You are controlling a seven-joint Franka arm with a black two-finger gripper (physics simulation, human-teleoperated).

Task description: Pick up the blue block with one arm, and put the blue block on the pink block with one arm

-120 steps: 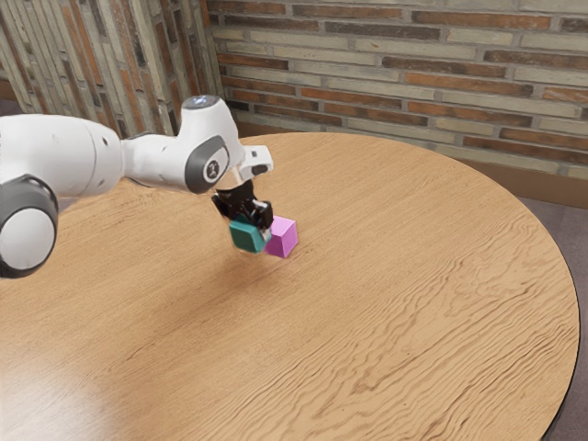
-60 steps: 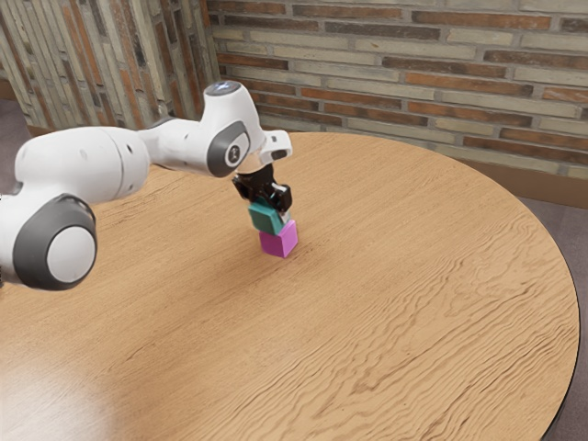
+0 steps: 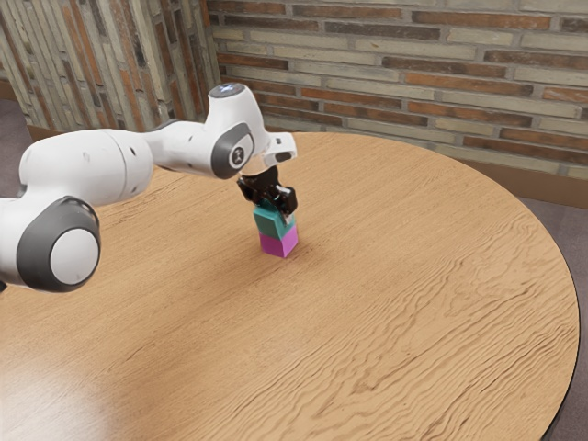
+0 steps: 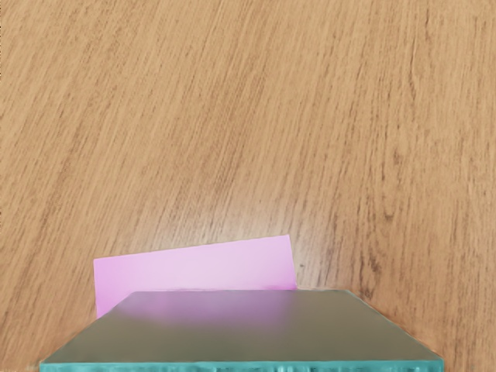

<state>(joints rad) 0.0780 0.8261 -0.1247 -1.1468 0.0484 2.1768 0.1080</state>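
Releasing cleanly calls for the blue block [image 3: 269,220] to sit flat and centred on the pink block [image 3: 279,243] first; the gripper [image 3: 273,208] is clamped on it right on top of the pink one, touching or barely above, so lower gently, then open straight.

obstacles: blue block [image 3: 268,220] stacked on pink block [image 3: 279,243], gripper [image 3: 274,211] directly above | arm [image 3: 138,161] spans table [image 3: 413,303] from exterior view's left | free: table open on the stack's near, far and right sides
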